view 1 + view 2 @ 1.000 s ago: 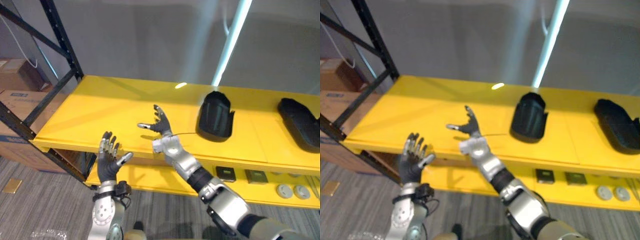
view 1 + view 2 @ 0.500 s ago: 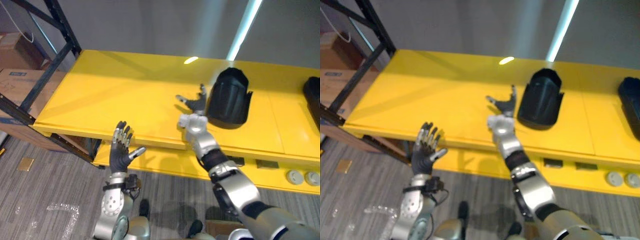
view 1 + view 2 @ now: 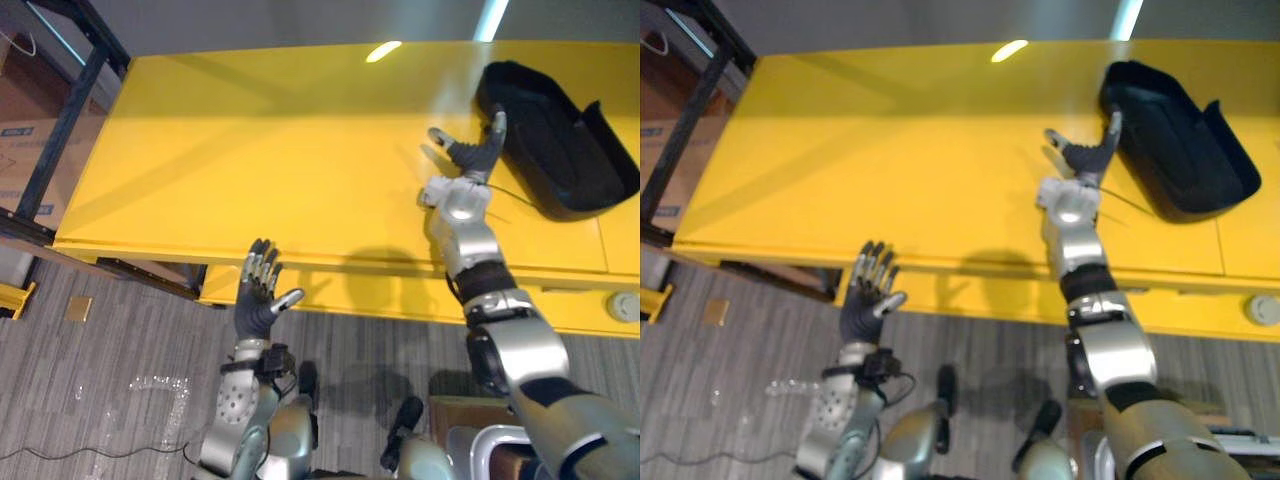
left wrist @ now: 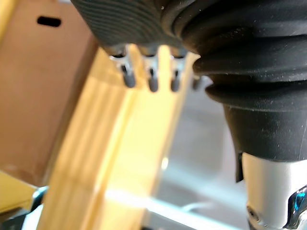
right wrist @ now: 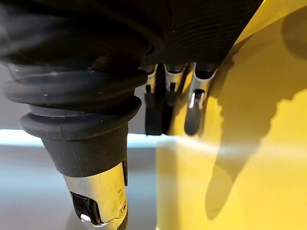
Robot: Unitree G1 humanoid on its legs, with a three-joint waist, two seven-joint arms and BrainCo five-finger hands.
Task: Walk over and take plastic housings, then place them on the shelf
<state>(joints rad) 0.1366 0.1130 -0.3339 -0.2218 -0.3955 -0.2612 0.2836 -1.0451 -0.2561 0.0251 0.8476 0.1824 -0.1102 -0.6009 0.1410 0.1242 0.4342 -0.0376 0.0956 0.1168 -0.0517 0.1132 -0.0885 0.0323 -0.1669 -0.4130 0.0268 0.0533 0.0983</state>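
A black plastic housing [image 3: 555, 135] lies on the yellow shelf [image 3: 270, 160] at the right, hollow side up. My right hand [image 3: 470, 160] is open above the shelf just left of the housing, with its fingertips [image 3: 1110, 128] near the rim and nothing held. My left hand [image 3: 258, 300] is open in front of the shelf's front edge, fingers spread, empty. The left wrist view has straight fingers [image 4: 151, 79] before the shelf edge. Straight fingers [image 5: 194, 110] over the yellow surface appear in the right wrist view.
Black rack posts [image 3: 70, 110] stand at the shelf's left end, with cardboard boxes [image 3: 25, 120] behind them. A lower yellow shelf [image 3: 400, 300] carries a round grey part [image 3: 622, 306]. Grey carpet [image 3: 110, 390] lies below.
The camera has tipped down and moved nearer, so the shelf looks larger. My right hand has stretched further right toward the housing. The left hand has kept its pose.
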